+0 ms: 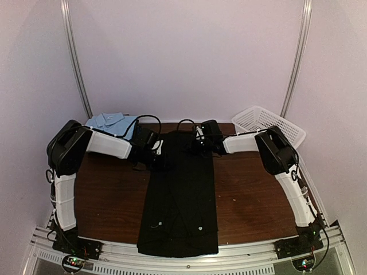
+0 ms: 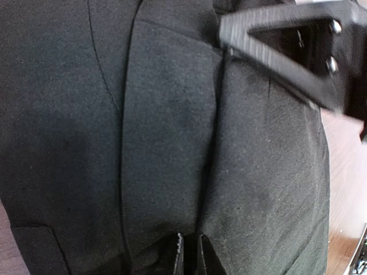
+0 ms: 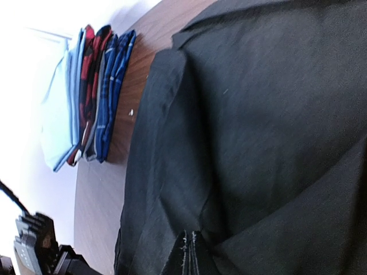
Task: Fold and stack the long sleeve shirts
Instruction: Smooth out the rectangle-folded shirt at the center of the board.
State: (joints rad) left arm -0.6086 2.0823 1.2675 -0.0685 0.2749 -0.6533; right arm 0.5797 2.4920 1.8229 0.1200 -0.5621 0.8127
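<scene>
Out past my left gripper (image 2: 189, 255), on its outer side, sits the stack of folded shirts (image 1: 110, 122) at the far left corner of the table (image 1: 109, 195), with the light blue shirt (image 1: 106, 119) on top. The right wrist view shows red and blue plaid layers under it.

The left fingers are clenched nearly together, with a ridge of the black shirt (image 1: 180, 200) pinched between them at its far left corner. From the fingers back to my near edge, the shirt lies flat as a long strip down the middle of the table, sides folded in.

Just across that far end, my right gripper (image 3: 190, 252) has its fingers squeezed tight on a fold of the same cloth, with creases running into the tips.

Beyond the right fingers, off to their outer side, the white basket (image 1: 269, 125) sits at the far right corner.
</scene>
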